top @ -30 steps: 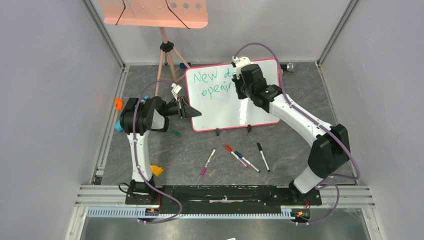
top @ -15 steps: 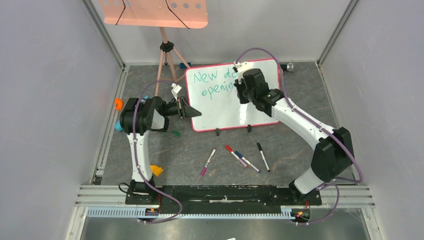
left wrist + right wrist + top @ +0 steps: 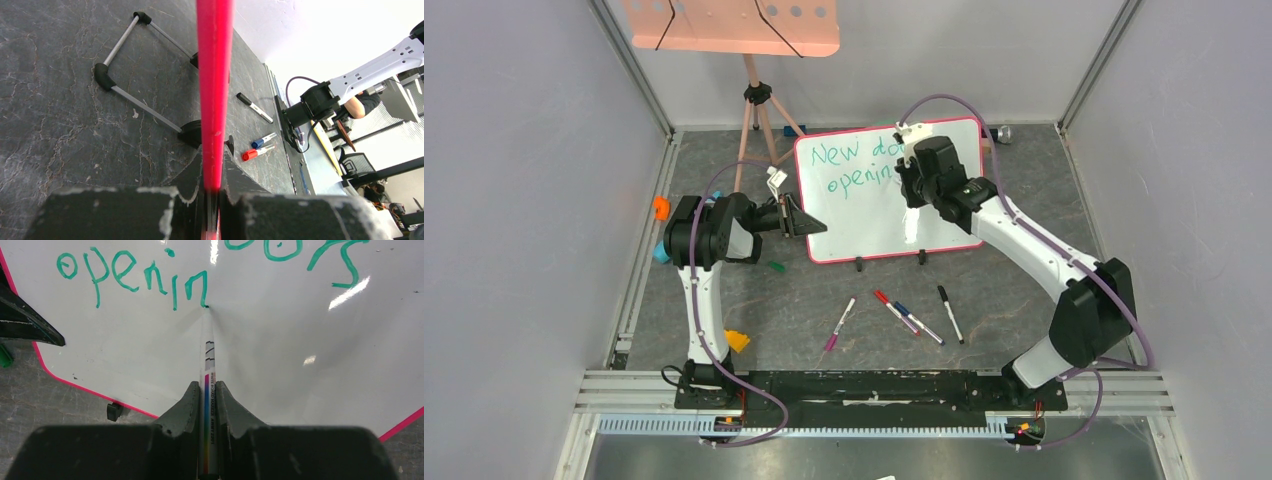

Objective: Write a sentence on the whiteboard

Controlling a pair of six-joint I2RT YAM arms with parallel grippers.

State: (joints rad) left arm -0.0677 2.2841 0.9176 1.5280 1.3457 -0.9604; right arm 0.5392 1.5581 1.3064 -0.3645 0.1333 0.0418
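Grey bench [image 3: 754,300] carries the whiteboard [image 3: 864,215] mid-frame; my right hand [image 3: 205,390] pinches a marker [image 3: 206,355] touching the green sentence [image 3: 132,275]; my left hand [image 3: 213,170] clamps the whiteboard's edge.

The whiteboard [image 3: 869,215] is glossy white with a thin pink-red frame and rounded corners. It stands tilted on two small black feet at rear centre. The sentence [image 3: 131,274] is green handwriting at upper left, in two lines: "New do", partly hidden, then "openin".
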